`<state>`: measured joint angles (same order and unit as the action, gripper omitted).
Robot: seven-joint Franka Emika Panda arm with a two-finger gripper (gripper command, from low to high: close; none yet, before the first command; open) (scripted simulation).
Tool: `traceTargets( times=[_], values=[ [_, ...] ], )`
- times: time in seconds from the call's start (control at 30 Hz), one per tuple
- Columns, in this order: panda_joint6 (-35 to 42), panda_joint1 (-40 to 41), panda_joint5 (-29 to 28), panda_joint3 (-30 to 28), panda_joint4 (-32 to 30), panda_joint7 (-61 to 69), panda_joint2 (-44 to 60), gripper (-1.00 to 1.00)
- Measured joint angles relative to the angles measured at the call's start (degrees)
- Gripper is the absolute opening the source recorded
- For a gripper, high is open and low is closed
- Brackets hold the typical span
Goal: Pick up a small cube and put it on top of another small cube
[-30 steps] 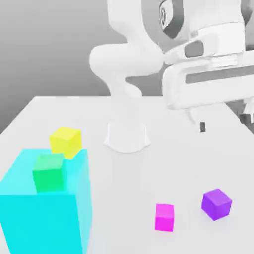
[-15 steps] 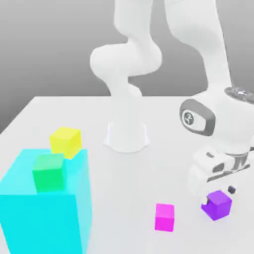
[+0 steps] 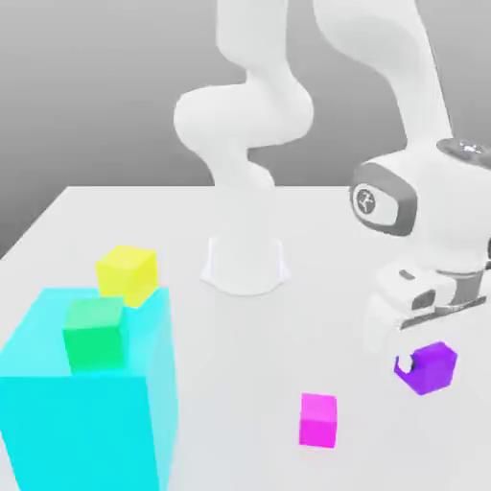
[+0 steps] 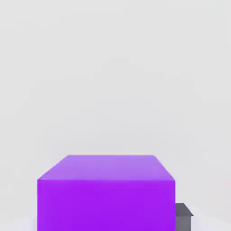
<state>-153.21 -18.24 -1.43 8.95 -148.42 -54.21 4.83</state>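
My gripper (image 3: 429,363) pinches the purple cube (image 3: 433,368) toward the table (image 3: 240,384) edge at the exterior view's right; I should lift slowly, straight up.

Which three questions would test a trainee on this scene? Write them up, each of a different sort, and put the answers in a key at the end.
1. Multiple choice. Which cube is the gripper holding?
A) the yellow cube
B) the purple cube
C) the magenta cube

2. True or false. The green cube sits on top of the big cyan block.

3. Fill in the missing word. Of the big cyan block and the magenta cube, the one nearer the exterior view's right is the ______ one.

Key: 1. B; 2. true; 3. magenta
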Motion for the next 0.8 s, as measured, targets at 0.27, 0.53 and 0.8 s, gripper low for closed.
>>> traceTargets(
  times=[0.27, 0.53, 0.8],
  values=[
    [14.90, 11.28, 2.70, -6.01, 3.19, 5.19, -11.79, -1.00],
    [29.75, 20.69, 0.03, -14.16, 6.42, 6.48, -23.47, -1.00],
    [31.36, 27.28, -2.80, -19.00, 3.63, 6.49, -28.01, -1.00]
  ],
)
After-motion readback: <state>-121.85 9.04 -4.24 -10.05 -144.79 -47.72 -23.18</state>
